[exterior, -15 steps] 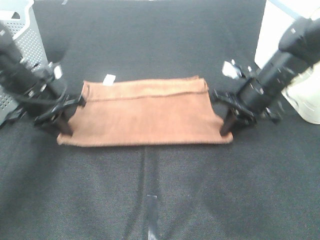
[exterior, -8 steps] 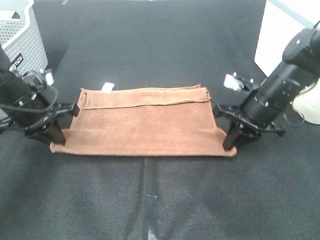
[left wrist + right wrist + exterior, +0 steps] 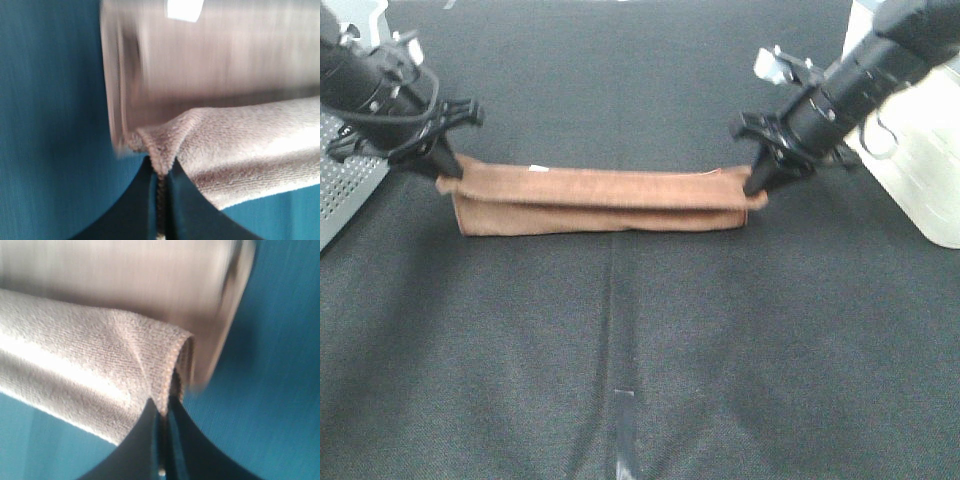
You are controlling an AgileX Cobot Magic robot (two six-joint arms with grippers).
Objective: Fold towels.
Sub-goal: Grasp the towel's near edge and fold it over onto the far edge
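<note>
Rust-brown rectangular terry towel (image 3: pixel 600 200) lies folded lengthwise toward 12 o'clock on black fabric tabletop (image 3: pixel 640 350). L gripper (image 3: pixel 445 172) pinches its 9 o'clock corner, R gripper (image 3: pixel 757 185) the 3 o'clock. Prob. mid-fold; next: align edges, let go.

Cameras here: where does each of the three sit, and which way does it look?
Exterior high: mounted above, looking down on the towel and dark table; left arm and right arm show.
Left wrist: on the left arm, looking along its jaws, shut on a towel corner.
Right wrist: likewise, at the opposite end.
Shared: all see the towel.
</note>
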